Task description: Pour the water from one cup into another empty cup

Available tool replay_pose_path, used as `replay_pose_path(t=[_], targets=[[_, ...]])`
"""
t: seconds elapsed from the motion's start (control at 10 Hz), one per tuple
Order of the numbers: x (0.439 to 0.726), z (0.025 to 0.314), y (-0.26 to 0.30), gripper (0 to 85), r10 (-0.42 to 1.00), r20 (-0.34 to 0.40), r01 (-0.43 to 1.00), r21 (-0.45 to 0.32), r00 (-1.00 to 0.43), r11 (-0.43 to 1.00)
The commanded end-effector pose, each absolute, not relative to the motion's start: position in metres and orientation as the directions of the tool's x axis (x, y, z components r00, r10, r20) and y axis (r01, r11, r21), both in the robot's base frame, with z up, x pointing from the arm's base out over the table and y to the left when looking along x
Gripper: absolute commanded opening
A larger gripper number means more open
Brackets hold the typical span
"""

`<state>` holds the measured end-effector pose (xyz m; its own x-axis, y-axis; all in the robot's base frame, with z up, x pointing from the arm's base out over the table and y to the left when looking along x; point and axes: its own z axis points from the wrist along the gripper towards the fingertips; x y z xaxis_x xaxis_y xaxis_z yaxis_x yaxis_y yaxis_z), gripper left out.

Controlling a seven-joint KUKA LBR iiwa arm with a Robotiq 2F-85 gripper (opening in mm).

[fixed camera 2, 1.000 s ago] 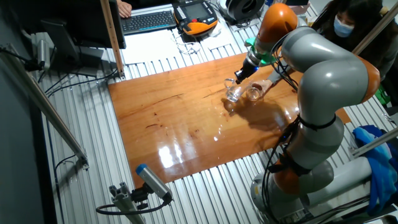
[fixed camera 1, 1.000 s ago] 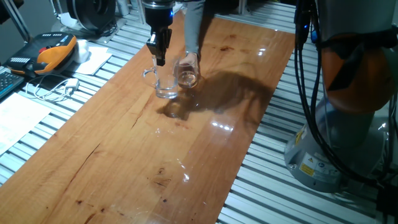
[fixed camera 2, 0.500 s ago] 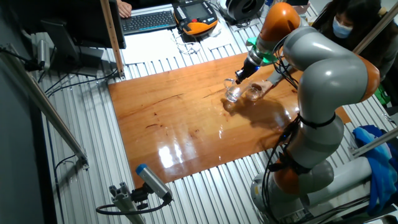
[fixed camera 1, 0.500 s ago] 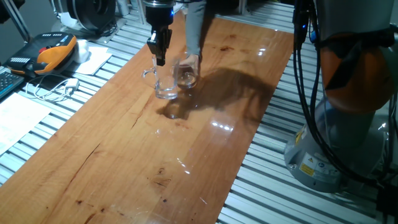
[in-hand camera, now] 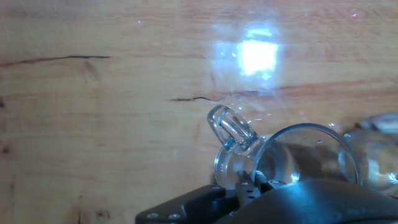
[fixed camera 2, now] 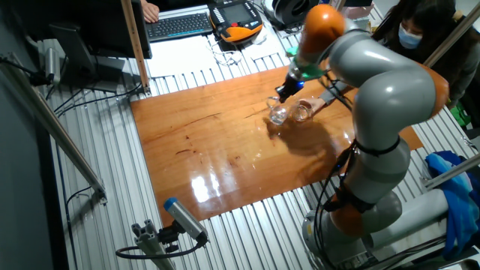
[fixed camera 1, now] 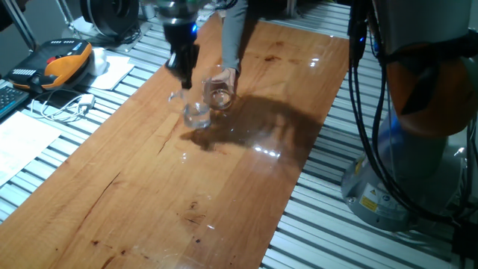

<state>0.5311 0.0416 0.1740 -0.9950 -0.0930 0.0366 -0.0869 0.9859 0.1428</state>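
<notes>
The clear glass mug (fixed camera 1: 196, 113) with a looped handle (in-hand camera: 229, 128) is held above the wooden table (fixed camera 1: 149, 194), also seen in the other fixed view (fixed camera 2: 277, 113). My gripper (fixed camera 1: 184, 78) comes down on its rim next to the handle, with the jaws closed on the glass wall (in-hand camera: 249, 184). Just to the mug's right is the smaller handle-less tumbler (fixed camera 1: 219, 94) (fixed camera 2: 302, 111) (in-hand camera: 378, 152), with a person's hand (fixed camera 1: 228, 75) on it. I cannot make out the water through the glass.
An orange teach pendant (fixed camera 1: 66, 61), white cables (fixed camera 1: 63, 106) and papers lie left of the board. A keyboard (fixed camera 2: 180, 25) sits at the back. My arm's base (fixed camera 1: 418, 172) stands to the right. A masked person (fixed camera 2: 409, 30) is beyond the table.
My gripper has moved slightly left, blurred by motion, and the mug has barely shifted. The tumbler and the hand have stayed almost in place.
</notes>
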Motion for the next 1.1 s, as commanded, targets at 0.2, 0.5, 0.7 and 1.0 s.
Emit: replay_pose_path(t=[0.2, 0.5, 0.7, 1.0], targets=[[0.5311, 0.1691, 0.0459, 0.0, -0.063, 0.005, -0.062, 0.141, -0.998, 0.988], [0.5311, 0.1691, 0.0459, 0.0, -0.056, -0.003, -0.056, 0.156, -0.998, 0.986], [0.5311, 0.1691, 0.0459, 0.0, -0.050, -0.005, -0.050, 0.162, -0.999, 0.986], [0.5311, 0.1691, 0.0459, 0.0, -0.035, 0.002, -0.035, 0.158, -0.999, 0.987]])
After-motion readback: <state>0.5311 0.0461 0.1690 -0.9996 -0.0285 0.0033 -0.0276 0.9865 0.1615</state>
